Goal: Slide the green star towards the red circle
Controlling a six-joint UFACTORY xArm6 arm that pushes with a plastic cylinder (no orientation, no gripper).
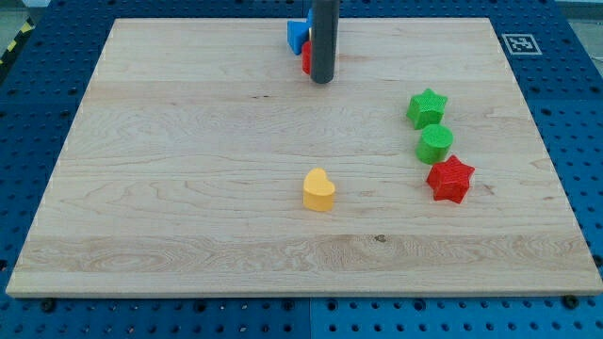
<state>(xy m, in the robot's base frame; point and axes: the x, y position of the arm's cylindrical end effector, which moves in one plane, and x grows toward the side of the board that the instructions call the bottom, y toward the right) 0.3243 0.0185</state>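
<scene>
A pale wooden board [188, 188] lies on a blue perforated table [584, 113]. My tip [322, 81] stands upright near the view's top, a bare rod with no jaws, partly hiding a red block [306, 58] and a blue block [297, 36]. The green star [427, 107] sits at the view's right, well apart, above a green cylinder [434, 144] and a red star [449, 178]. A yellow heart [318, 190] lies mid-board.

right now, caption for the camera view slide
My tip rests beside the red block, far from the green star.
</scene>
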